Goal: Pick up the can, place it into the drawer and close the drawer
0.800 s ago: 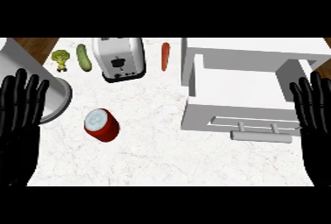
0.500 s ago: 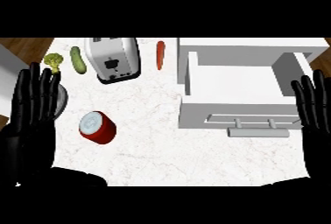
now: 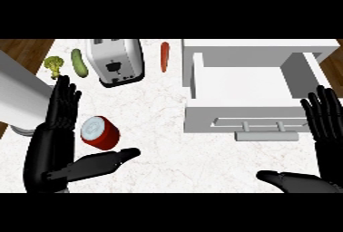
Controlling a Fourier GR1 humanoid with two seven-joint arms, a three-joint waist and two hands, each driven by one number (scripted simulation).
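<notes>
A red can (image 3: 100, 133) with a pale lid stands on the white marble counter (image 3: 161, 149). My left hand (image 3: 57, 131) is open beside it: straight fingers rise along the can's left side, and the thumb reaches in front of it toward the right. Whether the hand touches the can I cannot tell. The white drawer (image 3: 244, 97) stands open at the right, its inside bare, its bar handle (image 3: 267, 136) facing me. My right hand (image 3: 325, 122) is open at the right edge, fingers up, beside the drawer's front corner.
A silver toaster (image 3: 117, 61) sits at the back, with a cucumber (image 3: 79, 62) and a broccoli floret (image 3: 53, 65) to its left and a carrot (image 3: 164, 56) to its right. A large grey appliance (image 3: 17, 102) fills the left edge behind my left hand.
My left hand has moved in from the left edge to the can's side, its thumb now spread in front of the can. The right hand shows lower with its thumb visible.
</notes>
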